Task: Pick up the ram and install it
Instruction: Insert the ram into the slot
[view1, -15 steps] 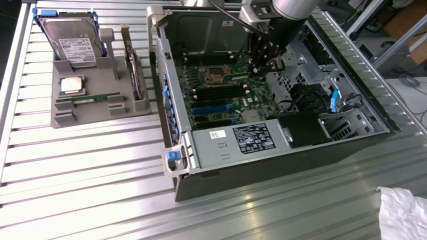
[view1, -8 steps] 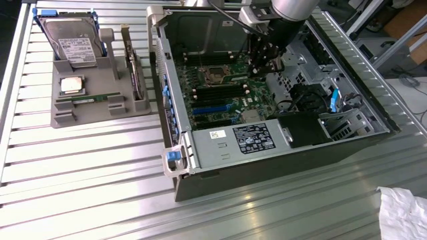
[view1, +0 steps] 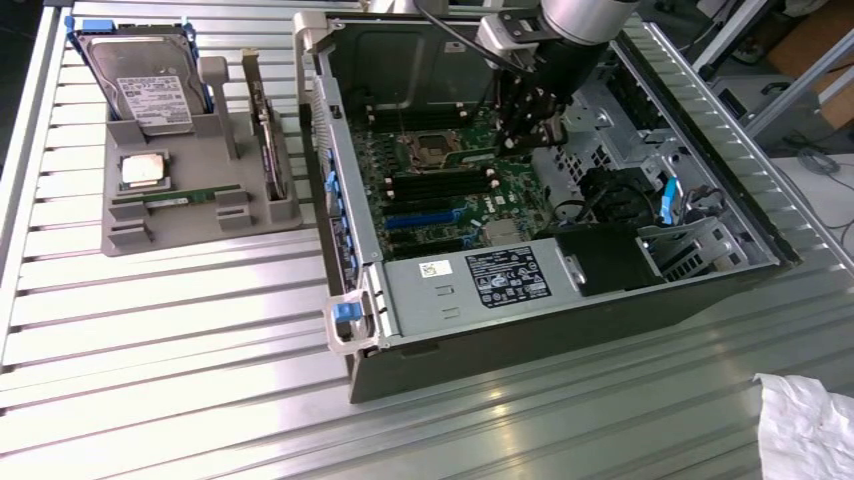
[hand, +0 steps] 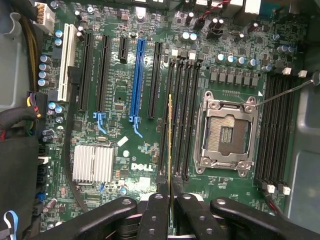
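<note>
Workshop bench; slatted metal table (view1: 200, 330); opened computer case (view1: 534, 200); parts holder (view1: 187, 215).

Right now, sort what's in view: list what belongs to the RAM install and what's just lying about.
Job in hand:
- ram stick, edge-on in the pincer, over the memory slots
- motherboard in the open computer case

Lying about:
- second ram stick in the grey holder
- hard drive
- processor chip
- white cloth

Silver-grey cylindrical arm (view1: 587, 14) with a black cable, black linkage gripper (hand: 170, 192), slim black fingers (hand: 161, 188)
</note>
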